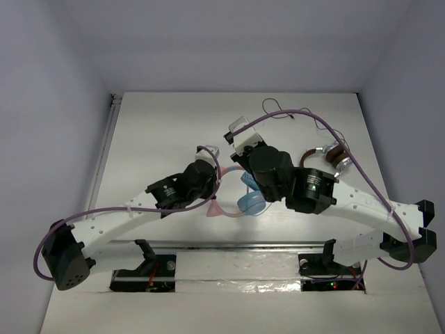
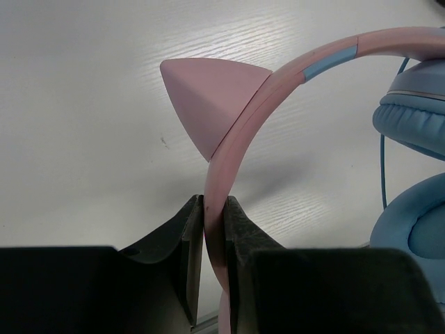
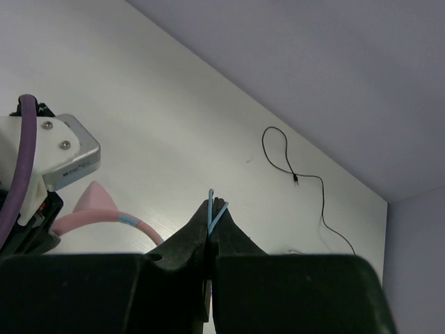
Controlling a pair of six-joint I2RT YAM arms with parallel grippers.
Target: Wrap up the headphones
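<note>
Our left tool (image 2: 213, 209) and right tool (image 3: 214, 209) are both closed on something. Mid-desk (image 1: 160, 139), between the arms, we see the headphones (image 1: 250, 202). The left tool clamps their pink headband (image 2: 243, 125) beside a cat ear (image 2: 208, 104), and the right tool pinches a loop of their thin blue cable (image 3: 210, 202).

A white table (image 1: 160, 132) fills the middle of the top view. Thin wood lines run across its top. A back wall (image 1: 229, 42) stands at the top of the frame, a left wall (image 1: 42, 139) on the left and a right wall (image 1: 417, 125) on the right. All three are plain, pale grey-purple. A thin white strip (image 1: 106, 153) runs down the table's left edge. A grey metal rail (image 1: 236, 245) lies across the bottom. The light is soft.
</note>
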